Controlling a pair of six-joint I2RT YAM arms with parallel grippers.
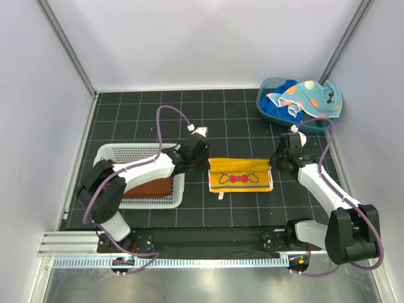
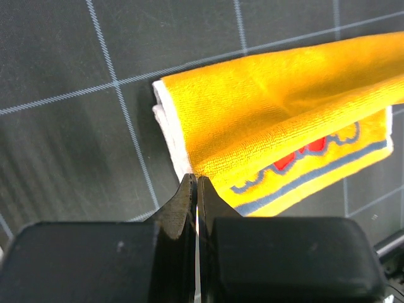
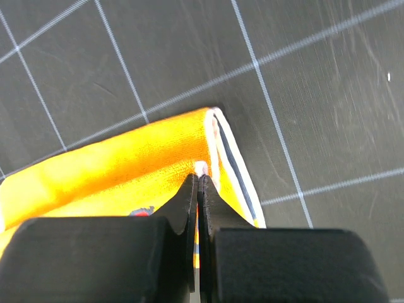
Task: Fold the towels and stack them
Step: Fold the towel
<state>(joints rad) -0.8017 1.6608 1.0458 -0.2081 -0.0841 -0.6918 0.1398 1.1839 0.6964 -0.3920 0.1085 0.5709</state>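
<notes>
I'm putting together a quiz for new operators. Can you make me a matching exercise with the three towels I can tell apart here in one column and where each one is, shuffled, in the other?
Column 1
1. yellow towel
2. rust-brown towel
3. spotted light-blue towel

Column 2
A. draped over the blue tub
B. pinched at its ends by the left gripper and the right gripper
C. lying in the white mesh basket

Pairs: 1-B, 2-C, 3-A
</notes>
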